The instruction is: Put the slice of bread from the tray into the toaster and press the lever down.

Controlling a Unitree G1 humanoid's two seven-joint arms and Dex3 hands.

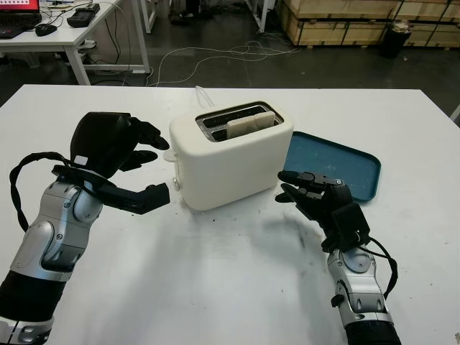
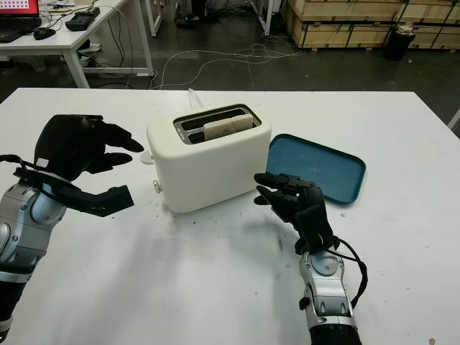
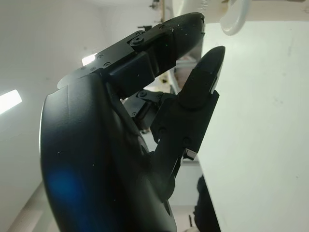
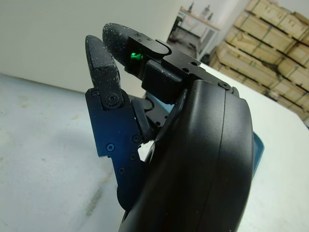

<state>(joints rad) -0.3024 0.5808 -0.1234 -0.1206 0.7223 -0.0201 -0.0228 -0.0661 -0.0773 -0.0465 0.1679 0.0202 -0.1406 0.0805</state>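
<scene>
A white two-slot toaster stands in the middle of the table. A slice of bread sits upright in its nearer slot, its top poking out. The toaster's lever juts from the left end, high up. My left hand hovers open just left of that end, fingers close to the lever. The blue tray lies to the right of the toaster with nothing on it. My right hand is open in front of the tray, near the toaster's right end.
The white table has free room in front of the toaster. A white cord runs off behind the toaster. Beyond the table are a desk with devices, floor cables and wooden crates.
</scene>
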